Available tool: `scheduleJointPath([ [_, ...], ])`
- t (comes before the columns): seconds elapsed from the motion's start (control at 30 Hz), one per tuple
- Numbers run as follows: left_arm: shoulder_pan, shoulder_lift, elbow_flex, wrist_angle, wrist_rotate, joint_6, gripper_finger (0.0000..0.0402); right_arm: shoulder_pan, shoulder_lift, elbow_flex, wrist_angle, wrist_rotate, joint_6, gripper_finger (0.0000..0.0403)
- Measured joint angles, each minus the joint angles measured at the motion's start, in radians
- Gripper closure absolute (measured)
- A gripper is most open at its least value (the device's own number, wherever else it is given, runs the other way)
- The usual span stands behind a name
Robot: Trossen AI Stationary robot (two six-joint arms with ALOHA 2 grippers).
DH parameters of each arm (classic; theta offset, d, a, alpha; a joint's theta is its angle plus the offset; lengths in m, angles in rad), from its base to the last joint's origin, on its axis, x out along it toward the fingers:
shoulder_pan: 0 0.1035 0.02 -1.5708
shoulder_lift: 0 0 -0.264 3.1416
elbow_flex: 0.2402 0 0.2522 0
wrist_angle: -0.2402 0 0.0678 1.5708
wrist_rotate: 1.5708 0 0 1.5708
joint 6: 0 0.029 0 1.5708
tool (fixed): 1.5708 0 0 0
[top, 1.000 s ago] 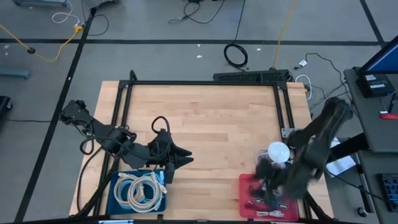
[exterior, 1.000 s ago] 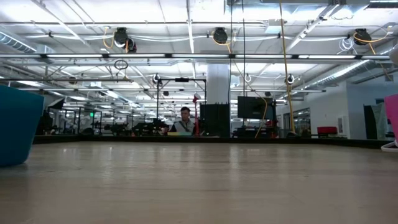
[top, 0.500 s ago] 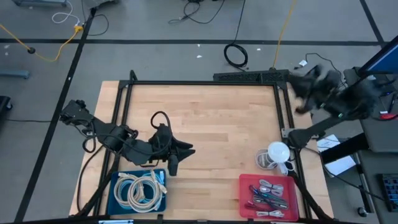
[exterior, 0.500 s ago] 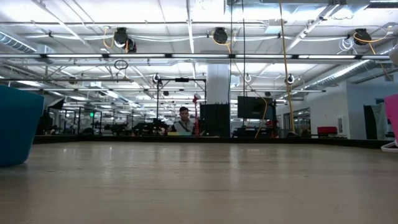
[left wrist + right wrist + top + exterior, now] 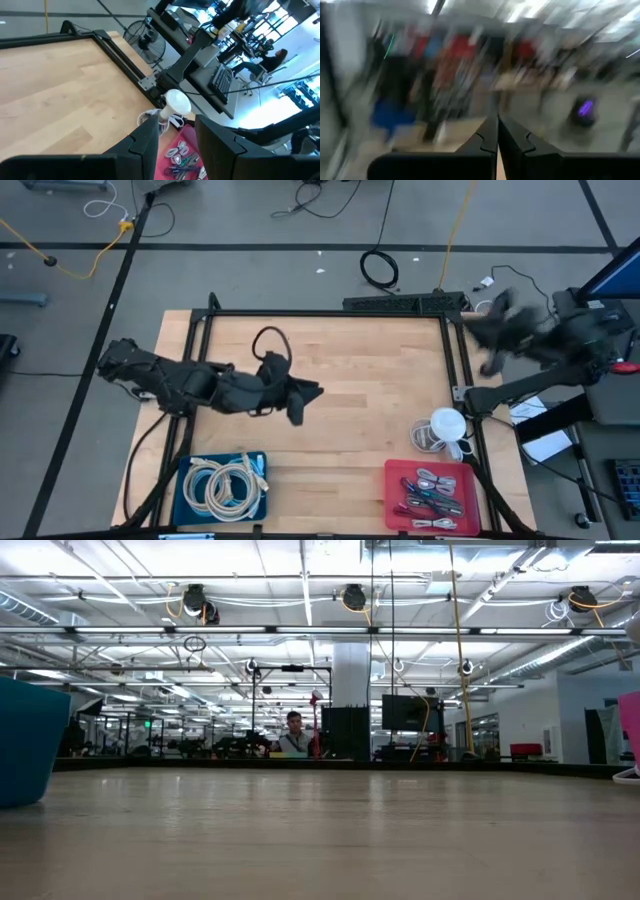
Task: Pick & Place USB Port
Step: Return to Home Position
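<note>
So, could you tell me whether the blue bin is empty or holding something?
Holding something: the high view shows pale coiled cables lying inside the blue bin.

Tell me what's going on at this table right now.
Nothing is being handled. Light coiled cables lie in the blue bin at the table's lower left in the high view. Small coloured cables lie in the pink bin at lower right. The left gripper hangs open and empty over bare wood. The right gripper, shut on nothing, is out past the table's upper right corner.
</note>
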Motion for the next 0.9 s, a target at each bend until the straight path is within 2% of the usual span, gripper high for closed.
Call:
scheduleJointPath([
  [0.13,0.050,0.000,0.000,0.000,0.051,0.000,0.0270,-0.002,0.029,-0.116,-0.309,-0.159,0.166,0.0403],
  [0.23,0.073,0.000,0.000,0.000,0.074,-0.002,0.0270,-0.001,0.030,-0.291,-0.350,-0.273,0.263,0.0403],
  [0.33,0.081,0.000,0.000,0.000,0.082,-0.011,0.0270,-0.002,0.009,-0.459,-0.287,-0.378,0.321,0.0403],
  [0.47,0.074,0.000,0.000,0.000,0.083,-0.024,0.0270,-0.027,-0.012,-0.617,-0.215,-0.434,0.358,0.0403],
  [0.7,0.055,0.000,0.000,0.000,0.081,-0.043,0.0270,-0.154,-0.060,-0.744,0.018,-0.443,0.351,0.0403],
  [0.9,0.056,0.000,0.000,0.000,0.077,-0.046,0.0270,-0.294,-0.072,-0.851,0.378,-0.593,0.382,0.0403],
])
